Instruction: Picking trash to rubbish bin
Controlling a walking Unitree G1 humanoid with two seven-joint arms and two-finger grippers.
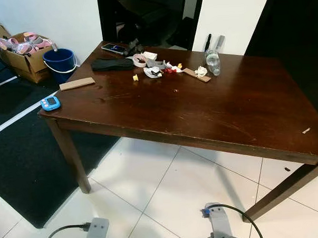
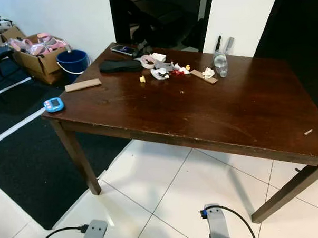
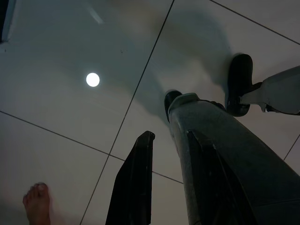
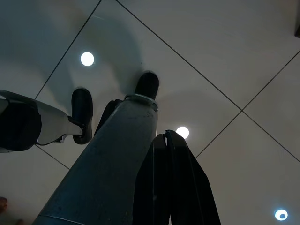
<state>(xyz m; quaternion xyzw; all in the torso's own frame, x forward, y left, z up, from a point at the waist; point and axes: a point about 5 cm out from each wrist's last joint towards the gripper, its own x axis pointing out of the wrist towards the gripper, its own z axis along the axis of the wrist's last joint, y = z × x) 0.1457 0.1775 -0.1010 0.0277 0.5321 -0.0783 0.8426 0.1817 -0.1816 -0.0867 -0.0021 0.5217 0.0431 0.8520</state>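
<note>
Standing before a dark wooden table (image 1: 211, 114), both arms hanging idle over the white tiled floor (image 1: 167, 195). Left gripper (image 3: 166, 187) pointed down beside the robot's leg, fingers a narrow gap apart, holding nothing. Right gripper (image 4: 171, 183) likewise hanging low, fingers pressed together, empty.

Trash not yet touched, by the look of it: small scraps and wrappers (image 1: 159, 69) clustered at the table's far edge, a crumpled white paper (image 1: 201, 71) just right of them, a clear plastic bottle (image 1: 213, 61) further right. Near the left edge, a wooden strip (image 1: 76, 83) and a blue timer (image 1: 50, 102); a dark shoe insole (image 1: 112, 64) and a phone (image 1: 113, 47) at the far left.

On the floor at far left, a blue bucket (image 1: 60, 61) beside a cardboard box (image 1: 24, 59), possibly the bin. Task judged barely begun: approach, pick-up and drop all still ahead. A bare foot (image 3: 37, 204) of a person close by on the tiles.
</note>
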